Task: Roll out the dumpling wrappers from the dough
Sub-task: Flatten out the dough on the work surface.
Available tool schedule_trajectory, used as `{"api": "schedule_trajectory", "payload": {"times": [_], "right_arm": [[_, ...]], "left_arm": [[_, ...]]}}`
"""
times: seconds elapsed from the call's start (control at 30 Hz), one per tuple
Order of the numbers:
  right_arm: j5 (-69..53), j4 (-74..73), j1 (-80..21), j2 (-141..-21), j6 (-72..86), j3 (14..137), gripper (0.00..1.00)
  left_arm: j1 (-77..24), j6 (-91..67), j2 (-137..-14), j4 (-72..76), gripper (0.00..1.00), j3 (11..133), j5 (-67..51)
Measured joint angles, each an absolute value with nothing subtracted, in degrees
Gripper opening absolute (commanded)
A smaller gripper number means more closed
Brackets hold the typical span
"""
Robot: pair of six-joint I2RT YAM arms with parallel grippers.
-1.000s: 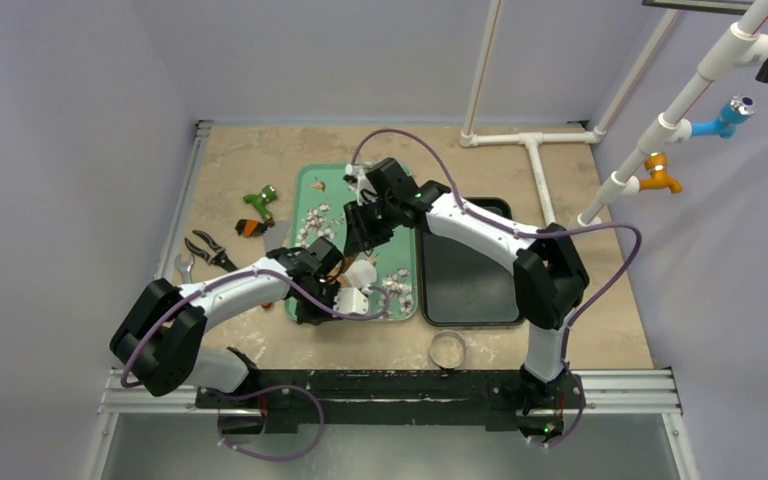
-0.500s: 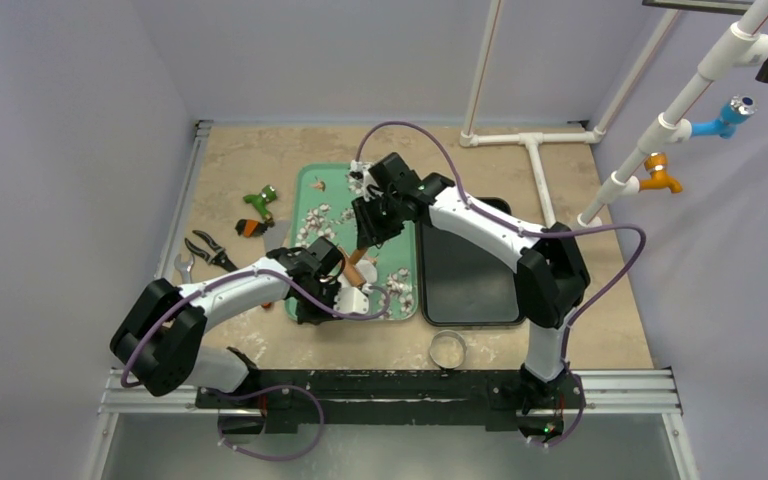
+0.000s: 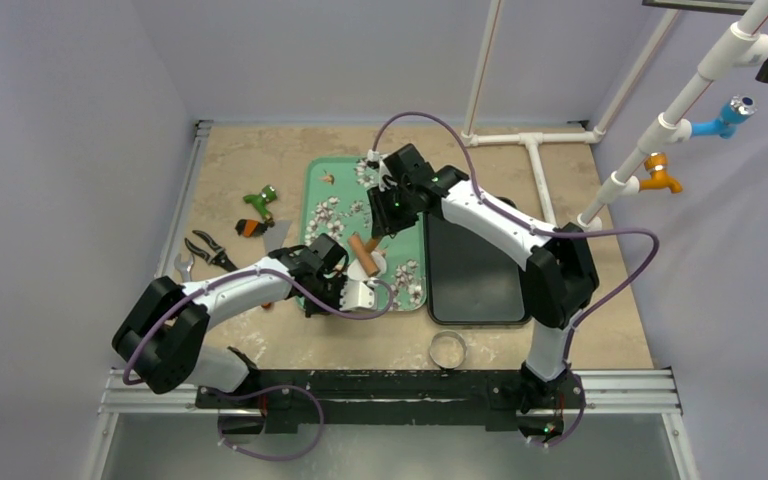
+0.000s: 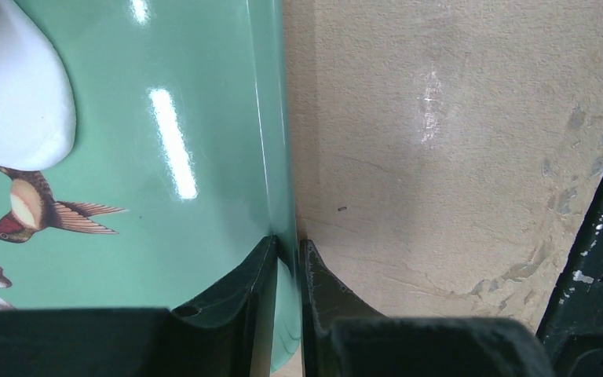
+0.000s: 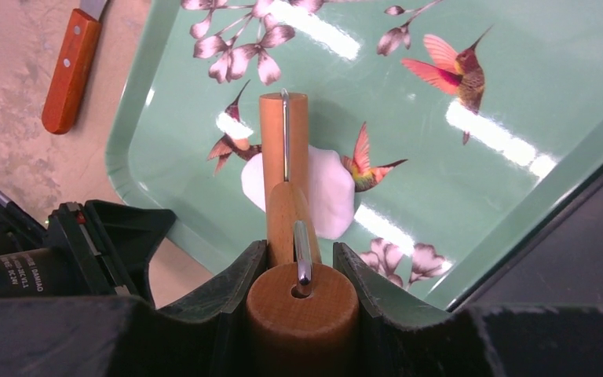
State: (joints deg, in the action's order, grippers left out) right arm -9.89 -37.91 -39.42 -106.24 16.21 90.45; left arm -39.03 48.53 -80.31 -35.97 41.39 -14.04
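Flattened white dough (image 5: 331,196) lies on the green tray (image 5: 518,94).

I work in a robotics lab cell dressed as a mock kitchen: plain lilac walls (image 3: 60,130) box in a stone-look counter (image 3: 250,160), with me bolted to an aluminium rail (image 3: 640,385) at 6 o'clock. White pipes (image 3: 535,140) carrying a blue tap (image 3: 730,112) and an orange tap (image 3: 660,175) hang at 2 o'clock, and pliers (image 3: 210,252) lie at 9 o'clock.

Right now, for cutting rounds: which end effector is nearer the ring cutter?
Left. Left end effector: clamped on green tray's near rim, left of ring cutter. Right end effector: farther back, holding rolling pin.
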Motion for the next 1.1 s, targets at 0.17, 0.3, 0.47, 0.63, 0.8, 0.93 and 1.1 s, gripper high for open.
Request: {"api": "schedule_trajectory", "payload": {"times": [0.17,0.3,0.47,0.63,0.8,0.93,1.1], "right_arm": [[-8.32,-39.33,-38.17,-105.51,14.57,90.70,0.00],[-8.56,-38.87,-38.09,-105.58,14.52,90.28,0.00],[-10.17,-35.81,-38.70,-105.47,14.76,88.14,0.00],[-10.46,-34.61,-40.01,-105.43,15.16,87.68,0.00],[-11.68,-34.35,-43.75,-106.98,14.85,89.76,0.00],[-20.32,-32.45,-46.63,-112.40,17.39,89.95,0.00],[-21.61,-32.42,-46.89,-112.90,17.82,90.78,0.00]], "left_arm": [[-39.03,48.53,-80.36,-35.90,0.00,41.39,-14.04],[-39.03,48.53,-80.36,-35.90,0.00,41.39,-14.04],[-39.03,48.53,-80.36,-35.90,0.00,41.39,-14.04],[-39.03,48.53,-80.36,-35.88,0.00,41.39,-14.04],[-39.03,48.53,-80.36,-35.99,0.00,41.39,-13.87],[-39.03,48.38,-80.36,-36.01,0.00,41.39,-13.85],[-39.05,48.38,-80.25,-36.53,0.00,41.39,-13.87]]}}
